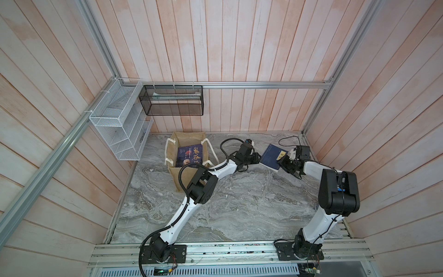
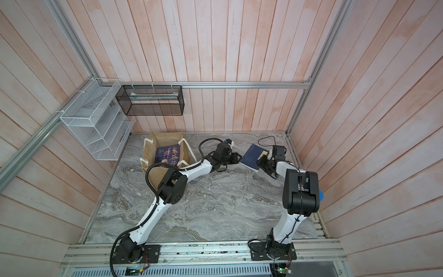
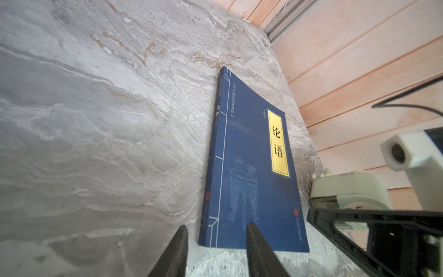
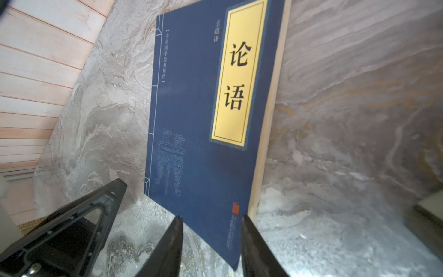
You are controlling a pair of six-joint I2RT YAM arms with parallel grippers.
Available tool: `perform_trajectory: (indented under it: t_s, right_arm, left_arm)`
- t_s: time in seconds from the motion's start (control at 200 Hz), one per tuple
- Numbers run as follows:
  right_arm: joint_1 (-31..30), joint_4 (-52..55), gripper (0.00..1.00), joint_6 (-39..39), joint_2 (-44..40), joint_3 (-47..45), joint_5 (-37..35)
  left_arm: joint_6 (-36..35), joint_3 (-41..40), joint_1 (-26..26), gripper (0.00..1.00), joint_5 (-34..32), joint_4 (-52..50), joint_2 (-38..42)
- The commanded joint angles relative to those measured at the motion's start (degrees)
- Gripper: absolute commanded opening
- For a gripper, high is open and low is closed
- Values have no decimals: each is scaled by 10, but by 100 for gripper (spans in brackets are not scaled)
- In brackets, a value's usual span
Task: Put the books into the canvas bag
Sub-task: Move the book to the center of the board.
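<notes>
Navy book [image 1: 272,157] lies flat near the table's far right corner, skewed to the edges and well apart from the canvas bag [image 1: 176,181]. The bag stands at the far left corner with one dark-cover book [image 1: 190,156] already inside. Left gripper [image 3: 217,225] is at the book's spine-side corner, jaws parted and nothing held. One finger is over the cover, the other over bare table [image 1: 239,203] beside the spine. Right gripper [image 4: 211,217] is at the page-edge corner of the same short edge, jaws also parted and straddling it; can't tell if the pads touch the cover. Risks as I see them: it's a thin paperback flat on smooth marble, so a finger probably can't get under an edge. Closing may just skate the book toward the right edge or crease the cover. Two grippers this close on one edge could collide or buckle it. Pinched by one corner, it likely droops and fans open, then catches the bag rim or a rope handle [image 1: 211,150]. The bag looks soft; a snag, or a nudge from the left elbow by its near corner, could tip it.
</notes>
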State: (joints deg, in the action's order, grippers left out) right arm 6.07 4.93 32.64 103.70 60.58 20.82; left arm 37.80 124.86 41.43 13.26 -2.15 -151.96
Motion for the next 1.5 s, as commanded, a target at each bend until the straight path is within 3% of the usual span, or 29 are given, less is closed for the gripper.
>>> perform_trajectory:
  t_s: [0.0,0.15,0.355,0.755,1.05,1.115,1.26,1.495]
  right_arm:
    - [3,-2,39,0,-4,-9,-1]
    - [4,-4,43,6,7,-15,10]
    - [4,-15,41,9,12,-20,19]
    - [4,-53,26,28,9,-24,50]
    - [4,-105,7,60,15,-44,99]
    - [4,-107,0,63,13,-47,101]
    - [4,-112,0,67,-12,-70,108]
    - [-23,-86,0,62,-88,-127,110]
  left_arm:
    - [26,23,2,43,16,27,-31]
    - [40,36,4,43,27,35,-51]
    - [60,36,5,43,44,54,-66]
    - [63,33,5,43,55,56,-66]
    - [59,25,6,43,67,48,-59]
    - [54,9,5,43,67,45,-47]
    - [38,-50,1,43,70,39,9]
    - [-3,-234,-2,43,50,49,173]
